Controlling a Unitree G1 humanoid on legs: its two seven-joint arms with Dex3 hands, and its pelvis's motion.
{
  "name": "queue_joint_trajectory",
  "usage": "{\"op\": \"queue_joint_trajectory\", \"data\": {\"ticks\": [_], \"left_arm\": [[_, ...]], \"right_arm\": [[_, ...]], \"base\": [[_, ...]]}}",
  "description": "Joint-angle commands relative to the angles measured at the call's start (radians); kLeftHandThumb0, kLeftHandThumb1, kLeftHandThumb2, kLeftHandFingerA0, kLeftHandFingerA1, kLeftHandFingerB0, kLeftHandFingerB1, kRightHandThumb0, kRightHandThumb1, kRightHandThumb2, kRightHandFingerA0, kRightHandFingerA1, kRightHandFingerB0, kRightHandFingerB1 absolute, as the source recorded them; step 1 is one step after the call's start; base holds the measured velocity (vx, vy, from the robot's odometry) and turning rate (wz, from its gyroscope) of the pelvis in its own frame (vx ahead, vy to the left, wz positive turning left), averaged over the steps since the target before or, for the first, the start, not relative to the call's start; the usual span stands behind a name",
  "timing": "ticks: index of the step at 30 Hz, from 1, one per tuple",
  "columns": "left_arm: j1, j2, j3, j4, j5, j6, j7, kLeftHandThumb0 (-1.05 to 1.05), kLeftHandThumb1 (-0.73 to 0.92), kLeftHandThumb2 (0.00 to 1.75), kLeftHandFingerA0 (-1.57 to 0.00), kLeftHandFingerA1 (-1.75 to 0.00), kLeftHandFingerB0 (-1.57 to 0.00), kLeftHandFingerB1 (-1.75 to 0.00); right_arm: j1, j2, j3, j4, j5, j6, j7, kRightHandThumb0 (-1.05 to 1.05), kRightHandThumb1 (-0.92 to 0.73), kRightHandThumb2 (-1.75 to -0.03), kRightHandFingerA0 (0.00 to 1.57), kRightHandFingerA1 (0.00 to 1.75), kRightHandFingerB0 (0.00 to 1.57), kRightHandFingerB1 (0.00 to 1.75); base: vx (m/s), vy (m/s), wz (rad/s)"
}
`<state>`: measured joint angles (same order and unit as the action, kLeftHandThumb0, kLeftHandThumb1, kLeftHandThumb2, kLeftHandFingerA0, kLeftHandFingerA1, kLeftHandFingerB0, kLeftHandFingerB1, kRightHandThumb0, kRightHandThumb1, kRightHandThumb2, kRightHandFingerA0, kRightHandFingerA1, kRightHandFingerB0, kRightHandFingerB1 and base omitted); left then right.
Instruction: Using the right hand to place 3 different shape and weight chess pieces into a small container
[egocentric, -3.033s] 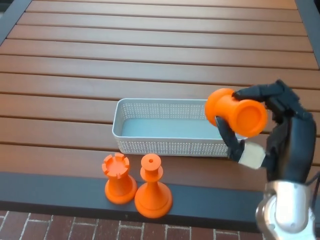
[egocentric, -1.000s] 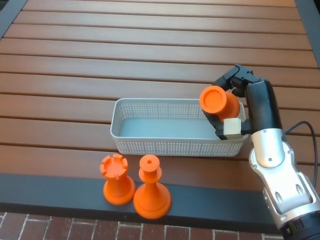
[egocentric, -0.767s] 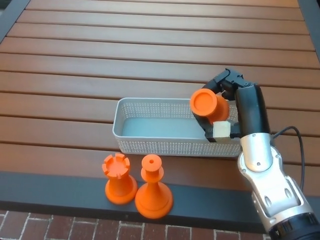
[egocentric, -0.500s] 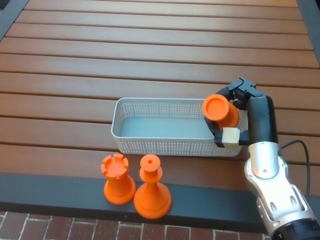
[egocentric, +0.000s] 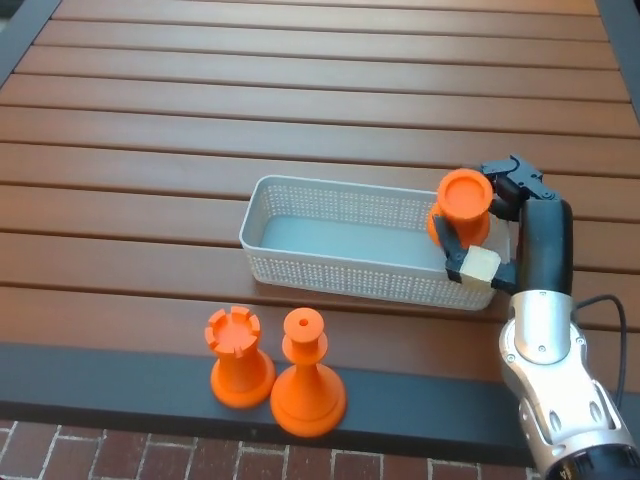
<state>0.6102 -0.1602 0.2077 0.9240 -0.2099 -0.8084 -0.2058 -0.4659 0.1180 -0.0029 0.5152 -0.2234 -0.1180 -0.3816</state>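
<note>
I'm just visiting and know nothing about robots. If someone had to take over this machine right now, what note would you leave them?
Right hand: shut on an orange chess piece, held at the right end of the white basket.
Left hand: not in view.
Basket: nothing lying in it yet.
The rook and the taller piece stand side by side at the table's near edge.
Done: first piece picked up.
Left: release it into the basket, then the other two.

- Bright, even daylight falls across the wooden table (egocentric: 300, 100), with no harsh glare.
- Shadows are soft and short, lying close under the basket (egocentric: 350, 275) and the orange pieces.
- Focus is sharp throughout; only slight softness at the frame edges.
</note>
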Motion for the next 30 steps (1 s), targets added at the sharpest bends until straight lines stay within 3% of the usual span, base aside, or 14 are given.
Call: {"op": "queue_joint_trajectory", "data": {"ticks": [1,2,3,4,8,9,10,16,17,25,26,27,28,30], "left_arm": [[0.001,-0.004,-0.001,0.005,0.002,-0.028,-0.019,-0.16,0.21,1.62,-1.36,-1.56,-1.21,-1.4],[-0.002,-0.005,-0.001,0.008,0.002,-0.03,-0.02,-0.15,0.21,1.65,-1.36,-1.55,-1.22,-1.39],[-0.003,-0.004,-0.001,0.01,0.003,-0.031,-0.019,-0.15,0.21,1.65,-1.36,-1.55,-1.22,-1.39],[-0.005,-0.003,0.001,0.013,0.002,-0.036,-0.024,-0.16,0.2,1.63,-1.36,-1.54,-1.22,-1.38],[-0.001,-0.005,0.004,0.009,0.003,-0.03,-0.017,-0.17,0.2,1.64,-1.35,-1.55,-1.22,-1.38],[-0.004,0.006,-0.001,0.026,0.029,-0.061,-0.001,-0.16,0.22,1.65,-1.36,-1.54,-1.18,-1.42],[-0.005,0.011,-0.001,0.032,0.038,-0.073,0.005,-0.16,0.22,1.66,-1.37,-1.52,-1.19,-1.39],[-0.004,-0.002,0.001,0.025,0.024,-0.056,0.003,-0.12,0.21,1.62,-1.31,-1.55,-1.18,-1.42],[-0.003,-0.001,-0.001,0.023,0.03,-0.057,0.009,-0.14,0.21,1.62,-1.3,-1.56,-1.18,-1.42],[-0.009,0.01,-0.01,0.035,0.054,-0.091,0.025,-0.19,0.2,1.69,-1.33,-1.59,-1.2,-1.44],[-0.01,0.013,-0.01,0.037,0.055,-0.09,0.027,-0.2,0.21,1.69,-1.33,-1.58,-1.2,-1.45],[-0.011,0.013,-0.01,0.038,0.056,-0.09,0.028,-0.2,0.21,1.69,-1.33,-1.58,-1.2,-1.45],[-0.011,0.011,-0.009,0.033,0.051,-0.076,0.028,-0.18,0.19,1.65,-1.33,-1.56,-1.21,-1.43],[-0.012,0.006,-0.007,0.024,0.043,-0.055,0.026,-0.18,0.19,1.65,-1.33,-1.56,-1.21,-1.43]], "right_arm": [[0.018,-0.013,0.024,-0.035,-0.019,0.072,0.016,-0.46,-0.73,-0.62,0.37,0.66,0.26,0.29],[0.015,-0.02,0.053,-0.063,-0.049,0.135,0.035,-0.32,-0.59,-1.09,0.04,0.55,0.0,0.49],[0.014,-0.021,0.06,-0.069,-0.056,0.149,0.038,-0.32,-0.59,-1.09,0.04,0.55,0.0,0.49],[0.014,-0.025,0.07,-0.08,-0.063,0.172,0.04,-0.56,-0.73,-0.63,0.0,0.36,0.13,0.28],[0.012,-0.032,0.09,-0.112,-0.081,0.243,0.042,-0.57,-0.7,-0.61,0.0,0.19,0.11,0.26],[0.005,-0.044,0.105,-0.128,-0.106,0.301,0.05,-0.81,-0.5,-0.8,0.0,0.06,0.05,0.23],[0.003,-0.049,0.112,-0.138,-0.113,0.33,0.06,-0.82,-0.49,-0.79,0.0,0.05,0.07,0.21],[0.003,-0.071,0.131,-0.163,-0.121,0.376,0.08,-0.6,-0.63,-0.59,0.0,0.08,0.15,0.28],[0.003,-0.075,0.136,-0.167,-0.128,0.381,0.081,-0.76,-0.47,-0.75,0.0,0.01,0.13,0.34],[-0.001,-0.096,0.157,-0.185,-0.159,0.427,0.066,-0.74,-0.49,-0.8,0.0,0.08,0.15,0.38],[-0.001,-0.095,0.152,-0.188,-0.158,0.427,0.06,-0.64,-0.63,-0.59,0.0,0.2,0.2,0.29],[-0.001,-0.095,0.151,-0.19,-0.157,0.428,0.058,-0.64,-0.63,-0.59,0.0,0.2,0.2,0.29],[-0.003,-0.103,0.163,-0.188,-0.18,0.433,0.047,-0.93,-0.58,-0.89,0.0,0.08,0.16,0.33],[-0.007,-0.117,0.182,-0.186,-0.215,0.444,0.033,-0.93,-0.58,-0.89,0.0,0.08,0.16,0.33]], "base": [[0.0,0.0,0.0],[0.0,0.0,0.0],[0.0,0.0,0.0],[0.0,0.0,0.0],[0.0,0.0,0.0],[0.0,0.0,0.0],[0.0,0.0,0.0],[0.0,0.0,0.0],[0.0,0.0,0.0],[0.0,0.0,0.0],[0.0,0.0,0.0],[0.0,0.0,0.0],[0.0,0.0,0.0],[0.0,0.0,0.0]]}}
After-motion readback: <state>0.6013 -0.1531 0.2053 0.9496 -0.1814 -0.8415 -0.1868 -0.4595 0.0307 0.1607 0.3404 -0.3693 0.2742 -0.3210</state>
